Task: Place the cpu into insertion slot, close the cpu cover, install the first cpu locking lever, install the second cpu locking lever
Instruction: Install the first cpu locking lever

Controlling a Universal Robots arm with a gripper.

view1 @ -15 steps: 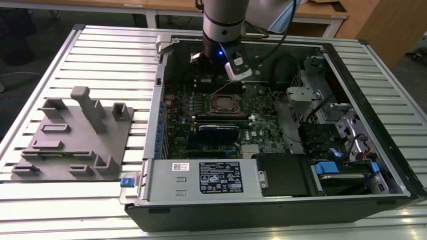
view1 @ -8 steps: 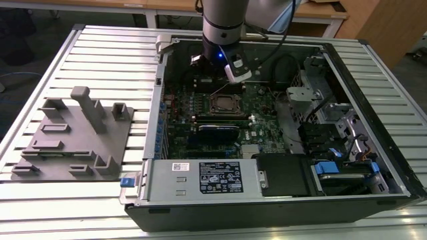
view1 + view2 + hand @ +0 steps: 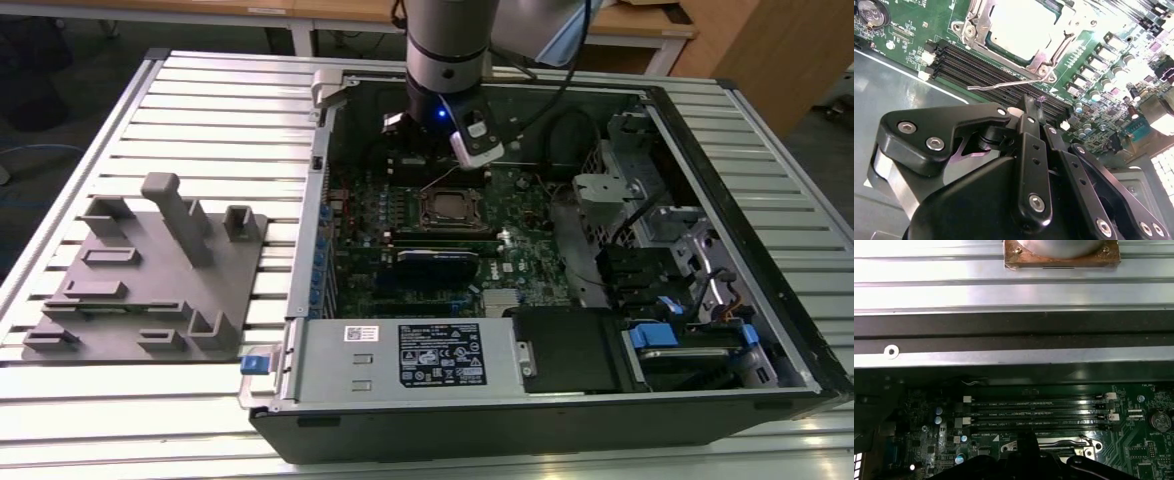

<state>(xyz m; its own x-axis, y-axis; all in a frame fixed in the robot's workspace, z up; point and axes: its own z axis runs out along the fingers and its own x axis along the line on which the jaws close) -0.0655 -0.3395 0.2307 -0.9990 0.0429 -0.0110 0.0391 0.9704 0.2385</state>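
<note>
In second wrist view, cpu [image 3: 1021,25], loose lever [image 3: 989,86]

cpu [image 3: 1021,25]: silver-grey, flat in insertion slot [image 3: 970,31], ahead of gripper [image 3: 1029,102]
cpu cover [image 3: 1009,50]: silver frame, down
locking lever [image 3: 999,86]: wire, loose

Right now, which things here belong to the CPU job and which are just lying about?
Job: small silver-grey square cpu, seated in the silver-rimmed insertion slot; thin silver cpu cover frame; wire locking lever, sticking out; black gripper nearest it.
Lying about: grey fixture tray with upright pegs; long black memory slots; silver labelled power supply box.
</note>
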